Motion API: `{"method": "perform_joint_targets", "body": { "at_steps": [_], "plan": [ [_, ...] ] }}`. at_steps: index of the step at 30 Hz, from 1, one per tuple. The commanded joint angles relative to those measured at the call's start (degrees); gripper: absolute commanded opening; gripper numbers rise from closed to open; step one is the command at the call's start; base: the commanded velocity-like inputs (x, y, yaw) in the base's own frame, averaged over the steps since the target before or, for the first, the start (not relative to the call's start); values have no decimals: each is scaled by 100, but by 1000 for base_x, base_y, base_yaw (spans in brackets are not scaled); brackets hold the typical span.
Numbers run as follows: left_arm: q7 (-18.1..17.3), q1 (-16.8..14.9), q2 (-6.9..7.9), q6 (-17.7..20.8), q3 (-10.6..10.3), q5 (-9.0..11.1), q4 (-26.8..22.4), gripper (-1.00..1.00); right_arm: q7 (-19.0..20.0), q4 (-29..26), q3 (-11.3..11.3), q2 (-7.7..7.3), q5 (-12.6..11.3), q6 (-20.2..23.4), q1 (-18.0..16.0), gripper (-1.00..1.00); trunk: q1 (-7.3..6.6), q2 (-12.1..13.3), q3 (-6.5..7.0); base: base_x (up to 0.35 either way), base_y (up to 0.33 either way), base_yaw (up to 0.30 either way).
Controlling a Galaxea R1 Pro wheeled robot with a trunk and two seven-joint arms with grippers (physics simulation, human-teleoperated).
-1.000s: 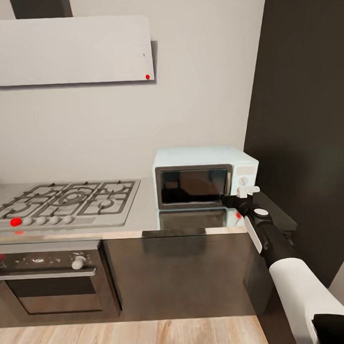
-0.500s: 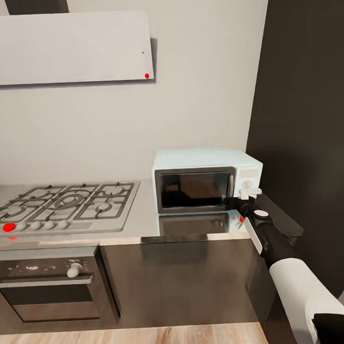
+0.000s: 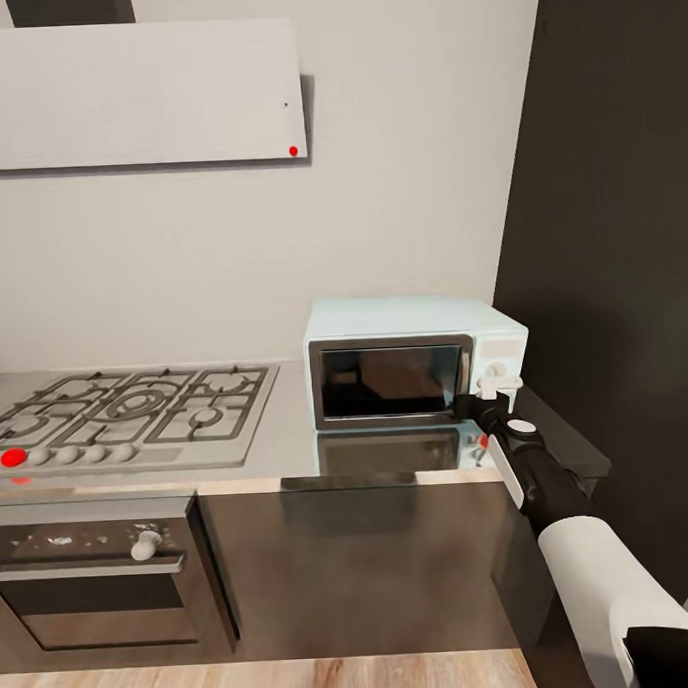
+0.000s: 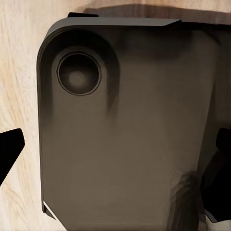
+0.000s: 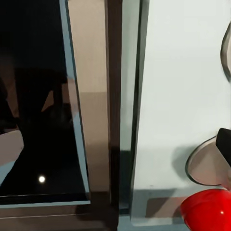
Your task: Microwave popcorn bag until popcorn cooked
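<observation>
The mint-blue microwave (image 3: 415,366) stands on the steel countertop (image 3: 283,442) against the wall, its dark glass door closed. My right gripper (image 3: 497,384) hovers at the microwave's front right, by the door's edge and the knob panel, fingers apart with nothing between them. Up close, the right wrist view has the door edge (image 5: 113,110), the pale panel (image 5: 178,96), a knob (image 5: 207,166) and a red knob (image 5: 209,210). My left gripper (image 4: 115,154) is open, hanging over my dark base (image 4: 125,134) above the wooden floor. The popcorn bag is out of view.
A grey gas hob (image 3: 127,414) with a red knob lies left of the microwave, and a steel oven (image 3: 94,575) sits below it. A pale hood (image 3: 133,93) hangs above. A tall dark cabinet (image 3: 621,272) closes the right side.
The whole head view has drifted a little, the hob sliding left. My right gripper stays at the microwave's front right corner.
</observation>
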Motion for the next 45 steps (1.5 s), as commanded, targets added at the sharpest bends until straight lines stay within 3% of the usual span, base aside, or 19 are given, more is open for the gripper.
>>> {"method": "perform_joint_targets", "body": {
  "at_steps": [1,5,8,9,23,26,29,45],
  "plan": [
    [-4,1,-1,-7,-2,41,-5,100,28,-15,-6,1,2,34,0,100,1,-1,-4,0,0,0],
    [-3,1,-1,-7,-2,41,-3,100,38,-50,1,-7,25,92,0,100,1,-1,-4,0,0,0],
    [-5,1,-1,-7,0,41,-2,100,41,-148,10,-2,43,484,2,100,1,-1,-4,0,0,0],
    [-4,1,-1,-7,-1,41,-3,100,41,-209,11,3,45,558,0,-100,1,-1,-4,0,0,0],
    [-2,1,-34,-7,30,41,-31,100,130,-254,38,16,11,671,13,-100,1,-1,-4,0,0,0],
    [-2,1,-40,-7,36,41,-30,100,145,-255,38,19,253,671,13,-100,1,-1,-4,0,0,0],
    [-8,1,-44,-7,41,41,-31,100,136,-257,38,9,312,671,13,-100,1,-1,-4,0,0,0],
    [-3,1,-88,-7,41,41,-28,100,135,-257,38,8,-12,671,13,-100,1,-1,-4,-146,0,0]
  ]
}}
